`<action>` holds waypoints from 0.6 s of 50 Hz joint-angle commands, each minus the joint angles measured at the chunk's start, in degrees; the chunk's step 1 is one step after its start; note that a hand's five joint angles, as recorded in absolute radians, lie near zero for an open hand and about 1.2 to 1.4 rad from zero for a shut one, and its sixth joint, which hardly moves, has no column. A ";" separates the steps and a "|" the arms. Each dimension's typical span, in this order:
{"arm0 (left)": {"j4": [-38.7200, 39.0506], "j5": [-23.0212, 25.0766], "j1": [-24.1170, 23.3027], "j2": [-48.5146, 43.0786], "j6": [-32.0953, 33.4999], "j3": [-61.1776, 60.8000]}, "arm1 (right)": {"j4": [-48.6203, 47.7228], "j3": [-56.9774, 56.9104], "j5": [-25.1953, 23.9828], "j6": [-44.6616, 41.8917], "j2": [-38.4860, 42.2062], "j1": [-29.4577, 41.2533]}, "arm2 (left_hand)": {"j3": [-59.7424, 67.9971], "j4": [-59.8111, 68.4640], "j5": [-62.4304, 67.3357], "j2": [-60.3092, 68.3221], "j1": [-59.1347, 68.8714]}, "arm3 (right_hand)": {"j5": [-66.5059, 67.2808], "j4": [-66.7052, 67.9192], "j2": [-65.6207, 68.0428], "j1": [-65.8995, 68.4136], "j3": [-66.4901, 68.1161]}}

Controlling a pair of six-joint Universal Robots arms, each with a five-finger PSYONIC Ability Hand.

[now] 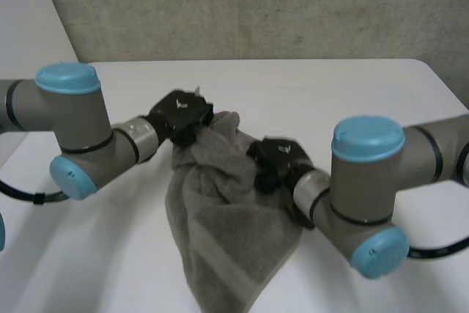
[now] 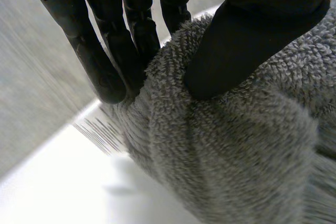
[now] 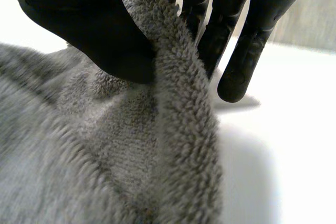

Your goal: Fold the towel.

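Towel [image 1: 227,232] is held bunched at frame centre, top edge pinched thumb-to-fingers by left hand [image 1: 179,116] and right hand [image 1: 275,160] — seemingly the lifting step; spreading it flat is needed next.

The grey terry towel [image 1: 227,210] is bunched in loose folds near the middle of the white table [image 1: 352,93], its upper edge lifted and its banded lower end laid toward the near side.
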 commanded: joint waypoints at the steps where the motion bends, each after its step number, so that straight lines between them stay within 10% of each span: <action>1: 8.37 -6.49 -2.15 2.75 -1.97 10.61 | -2.63 -15.33 1.09 -17.12 -3.12 -1.78 | 12.33 11.42 13.73 11.84 14.82 | 11.94 11.41 11.69 1.64 11.44; 10: 23.66 -24.52 -3.12 14.25 -17.51 13.99 | -21.08 -20.83 2.68 -24.89 -12.25 -3.73 | 12.33 11.42 13.73 11.84 14.82 | 11.94 11.41 11.69 1.64 11.44; 30: 21.39 -21.02 -3.65 17.61 -18.33 -28.12 | 12.92 -11.68 -2.86 -35.36 -0.58 -0.21 | 12.33 11.42 13.73 11.84 14.82 | 11.94 11.41 11.69 1.64 11.44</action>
